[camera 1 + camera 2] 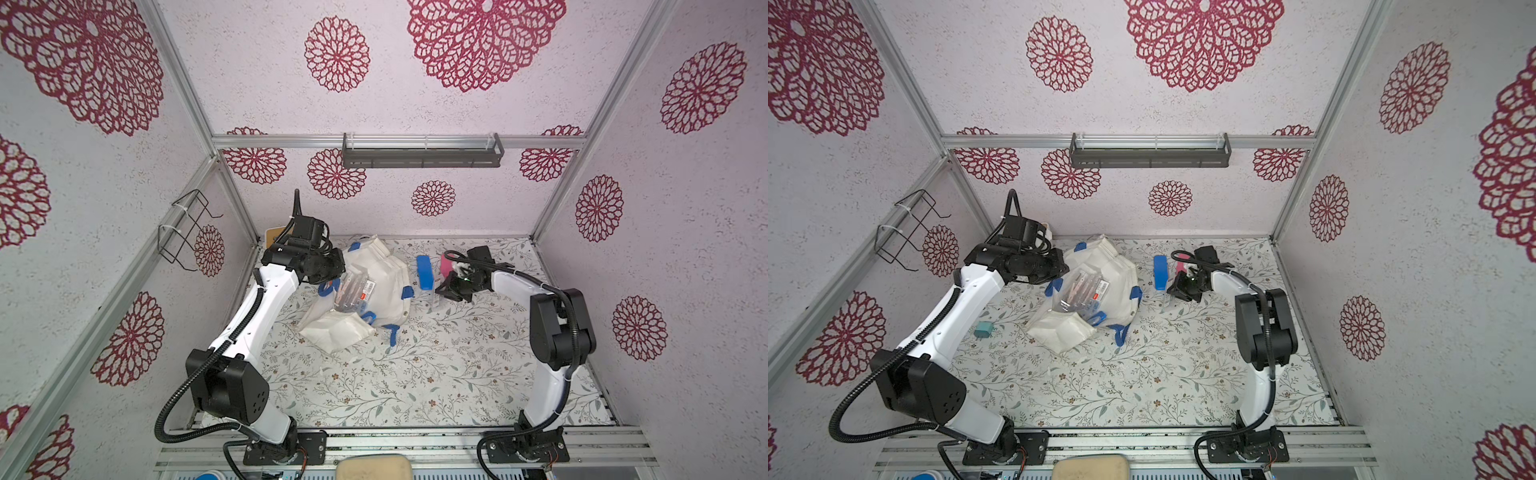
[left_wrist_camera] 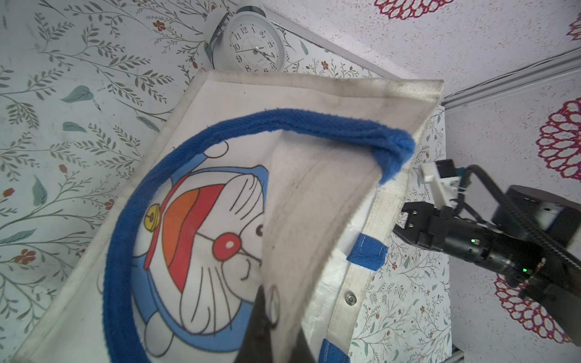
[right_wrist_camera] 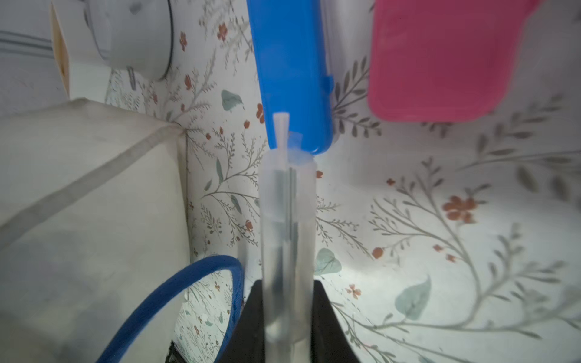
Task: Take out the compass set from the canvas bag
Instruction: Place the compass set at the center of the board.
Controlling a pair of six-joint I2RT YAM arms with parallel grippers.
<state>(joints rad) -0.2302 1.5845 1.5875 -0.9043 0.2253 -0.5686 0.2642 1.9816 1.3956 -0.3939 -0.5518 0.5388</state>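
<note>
Your left arm [image 1: 266, 307] stretches forward, wrist bent down, the left gripper [image 2: 267, 314] pinched tight on a fold of the canvas bag [image 2: 220, 94], while your right arm [image 1: 548, 332] folds inward, its right gripper [image 3: 287, 292] low and clamped around a clear tube [image 3: 287, 220].

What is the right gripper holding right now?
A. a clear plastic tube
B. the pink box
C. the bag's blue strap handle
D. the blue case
A: in the right wrist view the clear plastic tube runs straight up from between the black fingers of the right gripper, while the blue case and pink box lie outside its grip.
</note>
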